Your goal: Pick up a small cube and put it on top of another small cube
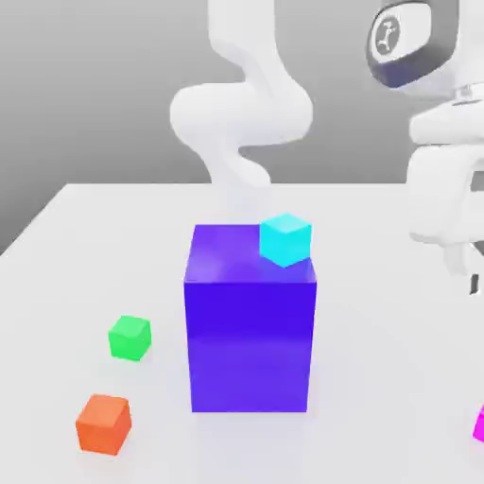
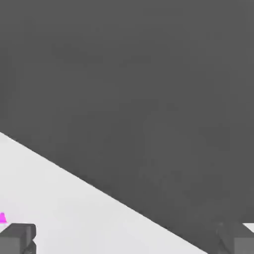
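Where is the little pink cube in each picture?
Exterior view: the small bright magenta-pink cube sits on the white table at the exterior view's right edge, low down, cut off by the frame.
Hand view: a sliver of the same cube shows on the table, beside one dark finger; the jaws stand wide apart.
Shared landmark: the white table's edge against the grey background.

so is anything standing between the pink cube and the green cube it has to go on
Yes. The big blue block stands mid-table between them, with a cyan cube on top. The pink cube is at the exterior view's right edge, the green cube to the left of the block.
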